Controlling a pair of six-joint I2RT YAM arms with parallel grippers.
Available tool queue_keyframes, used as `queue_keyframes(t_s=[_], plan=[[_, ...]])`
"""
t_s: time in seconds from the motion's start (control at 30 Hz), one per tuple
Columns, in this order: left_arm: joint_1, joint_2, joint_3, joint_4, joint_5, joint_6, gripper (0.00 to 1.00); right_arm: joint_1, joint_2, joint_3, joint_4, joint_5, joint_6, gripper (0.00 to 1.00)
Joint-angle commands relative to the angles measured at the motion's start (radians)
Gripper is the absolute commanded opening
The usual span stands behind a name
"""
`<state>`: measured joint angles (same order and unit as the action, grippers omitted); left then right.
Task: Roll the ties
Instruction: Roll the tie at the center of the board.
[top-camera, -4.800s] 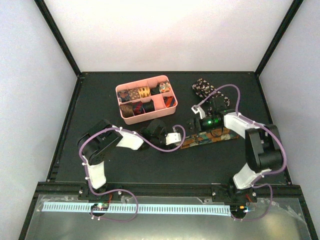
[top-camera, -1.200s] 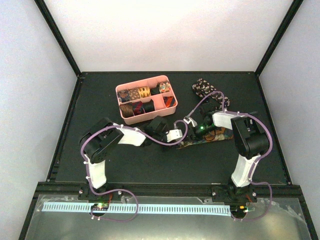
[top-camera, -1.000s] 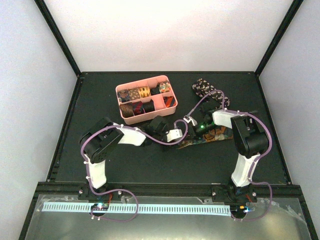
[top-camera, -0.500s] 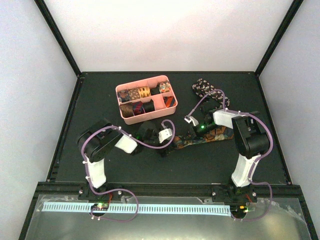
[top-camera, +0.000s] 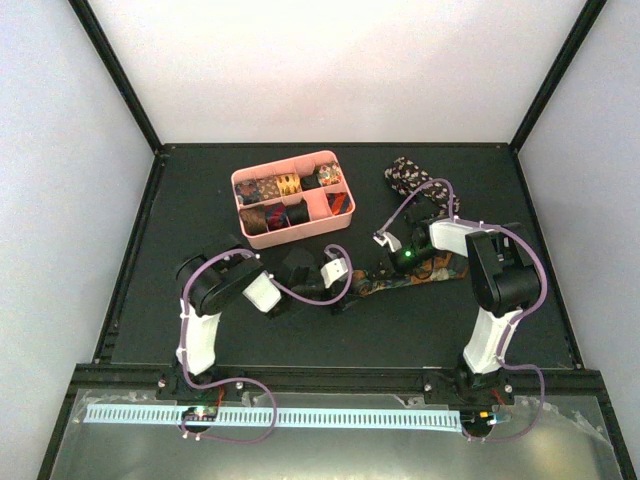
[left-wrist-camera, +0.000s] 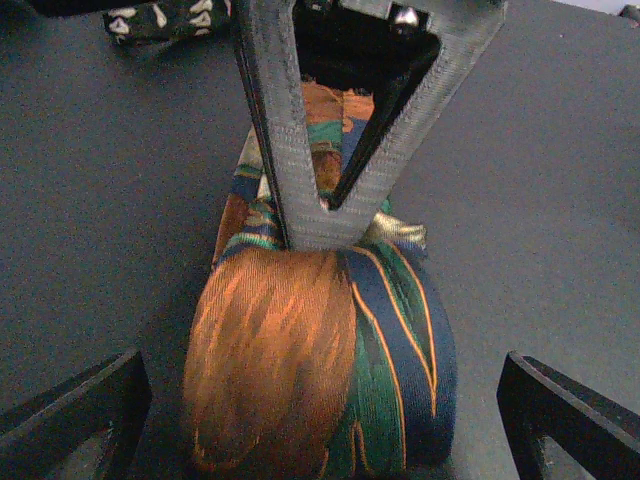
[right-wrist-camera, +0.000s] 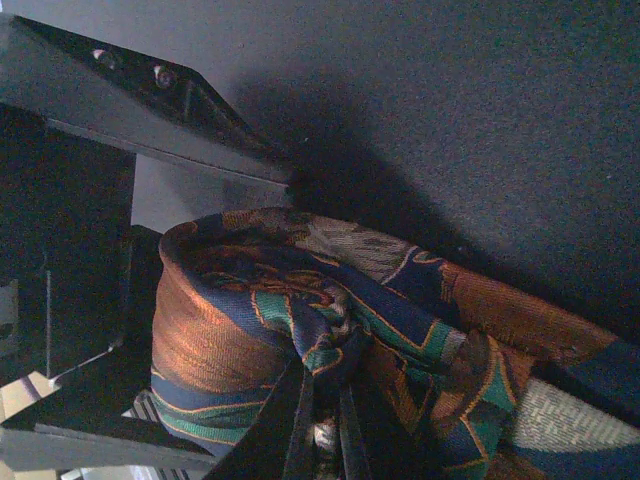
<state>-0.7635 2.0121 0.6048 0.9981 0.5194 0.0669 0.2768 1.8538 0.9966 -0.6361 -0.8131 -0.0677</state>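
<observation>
A tie (left-wrist-camera: 320, 360) patterned in orange, blue and green lies partly rolled on the black table. My left gripper (left-wrist-camera: 325, 425) is open, its fingertips (left-wrist-camera: 75, 410) standing wide on either side of the roll without touching it. My right gripper (right-wrist-camera: 322, 430) is shut on the roll's folded middle; its grey fingers (left-wrist-camera: 300, 150) show above the roll in the left wrist view. From above, the left gripper (top-camera: 343, 288) faces the right gripper (top-camera: 382, 270), and the tie's loose length (top-camera: 440, 268) trails right. A black tie with white speckles (top-camera: 408, 175) lies bunched at the back right.
A pink divided tray (top-camera: 345, 212) at the back left holds several rolled ties. The black frame posts and white walls close in the table on three sides. Purple cables loop over both arms.
My left gripper has opened, let go of the rolled end and drawn back toward the left, its arm folding in. The right gripper stays shut on the tie in nearly the same place.
</observation>
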Motion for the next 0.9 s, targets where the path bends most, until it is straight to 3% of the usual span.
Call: queue_keyframes(t_s=[0.0, 0.13, 0.23, 0.33, 0.47, 0.57, 0.7, 0.87], plan=[[-0.018, 0.036, 0.051, 0.082, -0.031, -0.034, 0.96, -0.005, 0.045, -0.036, -0.007, 0.206, 0.003, 0.02], [-0.023, 0.066, 0.08, 0.077, -0.04, -0.037, 0.87, -0.005, 0.047, -0.04, -0.003, 0.181, -0.005, 0.02], [-0.029, 0.072, 0.114, 0.016, -0.049, -0.018, 0.64, -0.005, 0.046, -0.049, 0.009, 0.148, -0.006, 0.02], [-0.052, 0.037, 0.153, -0.187, -0.121, 0.073, 0.46, -0.008, 0.024, -0.054, 0.012, 0.118, -0.007, 0.02], [-0.06, -0.017, 0.187, -0.524, -0.127, 0.186, 0.38, -0.021, -0.032, -0.062, -0.005, 0.065, -0.019, 0.17], [-0.059, -0.054, 0.181, -0.681, -0.127, 0.264, 0.33, -0.044, -0.077, -0.051, -0.034, 0.017, -0.043, 0.3], [-0.059, -0.088, 0.198, -0.858, -0.141, 0.343, 0.32, -0.065, -0.097, -0.019, -0.074, -0.018, -0.05, 0.45], [-0.059, -0.109, 0.237, -0.962, -0.187, 0.374, 0.32, -0.058, -0.094, -0.035, -0.042, -0.09, 0.002, 0.58]])
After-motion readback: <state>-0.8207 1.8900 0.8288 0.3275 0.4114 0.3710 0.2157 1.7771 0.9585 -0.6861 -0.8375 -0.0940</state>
